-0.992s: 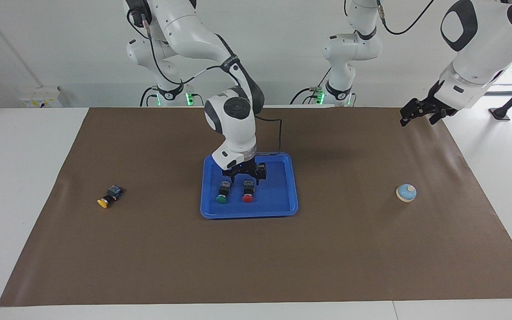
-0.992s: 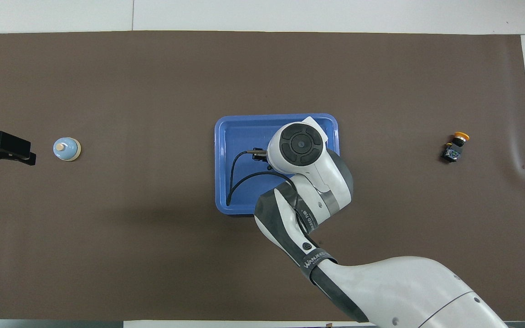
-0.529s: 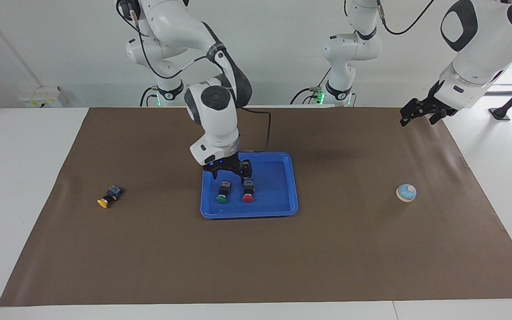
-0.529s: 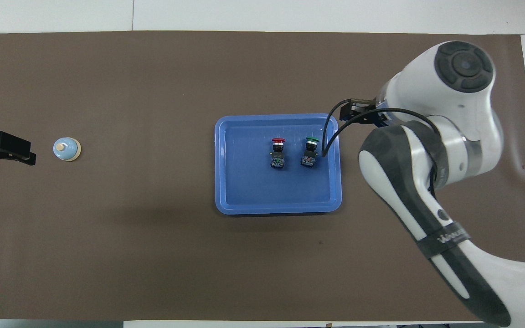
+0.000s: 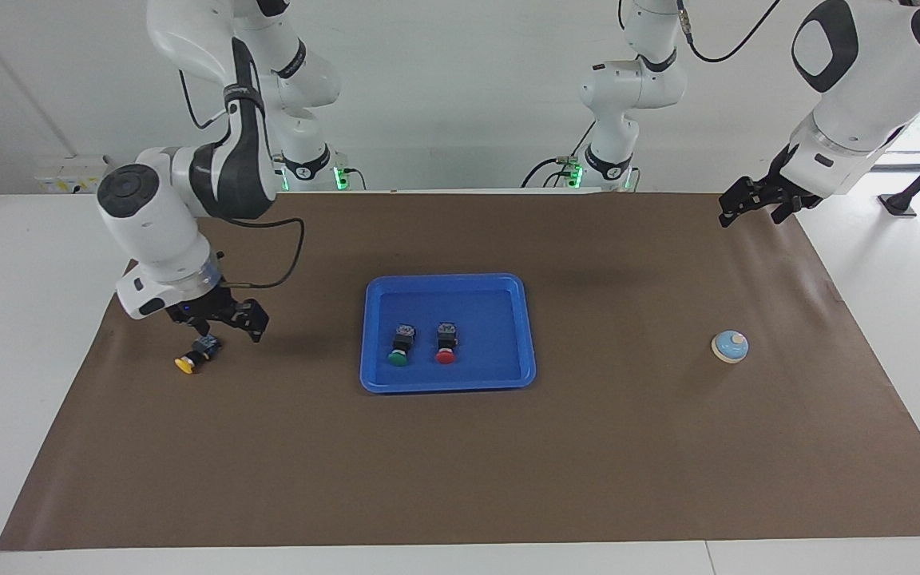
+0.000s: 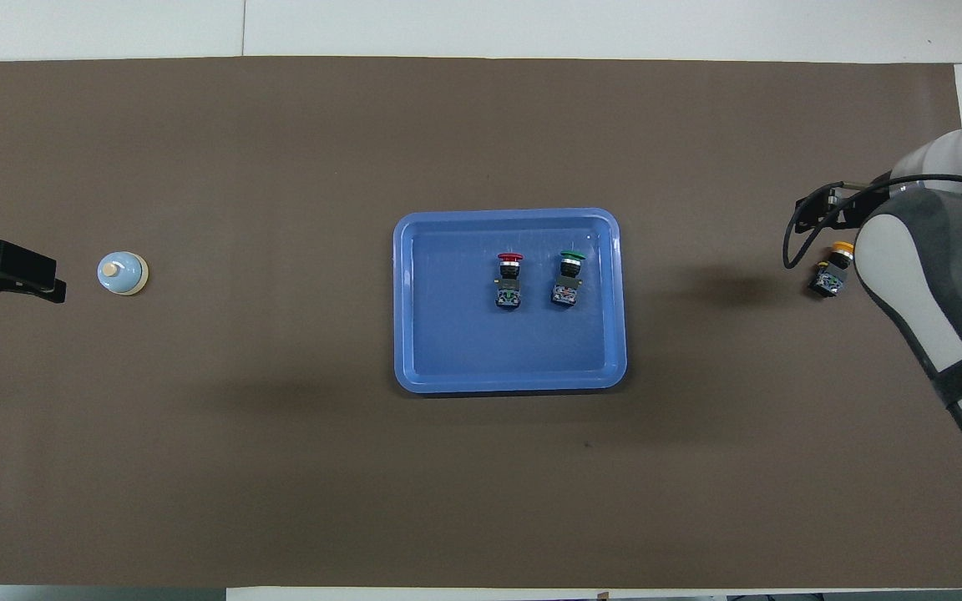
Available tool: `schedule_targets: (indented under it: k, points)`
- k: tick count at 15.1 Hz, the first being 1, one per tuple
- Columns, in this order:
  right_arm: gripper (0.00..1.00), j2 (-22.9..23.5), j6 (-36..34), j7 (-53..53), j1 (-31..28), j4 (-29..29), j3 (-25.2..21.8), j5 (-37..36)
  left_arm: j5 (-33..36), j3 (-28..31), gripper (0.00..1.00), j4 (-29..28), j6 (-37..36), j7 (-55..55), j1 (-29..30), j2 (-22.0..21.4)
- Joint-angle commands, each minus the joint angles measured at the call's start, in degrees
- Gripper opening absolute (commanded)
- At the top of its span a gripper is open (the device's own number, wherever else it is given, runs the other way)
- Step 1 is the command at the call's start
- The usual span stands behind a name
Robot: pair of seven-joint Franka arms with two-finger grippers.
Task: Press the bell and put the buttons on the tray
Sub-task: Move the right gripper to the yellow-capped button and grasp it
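The right gripper [image 5: 220, 323] is being held just above the yellow-capped push-button switch with a black body [image 5: 196, 354], which is lying on its side on the brown paper table cover [image 5: 460, 447] toward the right arm's end of the table. Its fingers are being kept spread apart, with nothing between them. A likely failure is judged to be a glancing contact: because the switch is lying tipped over with its cap pointing away from the robots, it could be nudged or rolled aside if the fingers are being lowered off-centre, and a grip taken on the rounded cap rather than the squarer body could be lost in transit.

The large shallow blue plastic tray with rounded corners [image 5: 508, 375] is being left at the middle of the table, well apart from the yellow switch. Two more switches are lying in it side by side, the green-capped one [image 5: 400, 347] and the red-capped one [image 5: 445, 346], so room for a third is being kept beside them. The small light-blue dome bell with a cream knob [image 5: 730, 346] is standing toward the left arm's end. The left gripper [image 5: 757, 204] is waiting in the air above the table's edge at that end; whether its fingers are parted cannot be told.
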Motion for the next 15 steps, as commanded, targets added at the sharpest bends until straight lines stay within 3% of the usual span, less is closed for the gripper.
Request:
schedule_targets:
  k: [1,3,5,8,10,15]
  points:
    - [1.00,-1.57,0.43,-0.15,-3.71,-1.56,0.95,0.00,0.01,-0.42,1.00,0.56,-1.01,-0.35,0.67,0.12]
    - [1.00,-2.18,-2.19,-0.33,-4.94,-2.08,0.95,0.26,0.01,-0.42,1.00,0.47,-1.01,-0.35,0.67,0.12]
    - [1.00,-2.97,-0.55,0.98,-4.94,-5.06,0.87,0.26,0.01,-0.42,1.00,0.56,-1.01,-0.35,0.67,0.12]
    - [0.96,-4.46,13.40,15.79,-4.94,-12.78,0.87,0.26,0.01,-0.34,1.00,0.56,-1.01,-0.35,0.67,0.12]
    - [0.96,-4.47,18.51,19.26,-4.24,-16.40,0.95,0.26,0.01,-0.42,1.00,0.56,-1.01,-0.35,0.67,0.12]
    - [0.97,-0.26,22.84,20.23,-4.50,-16.68,0.95,0.26,0.01,-0.42,1.00,0.47,-1.01,-0.35,0.67,0.12]
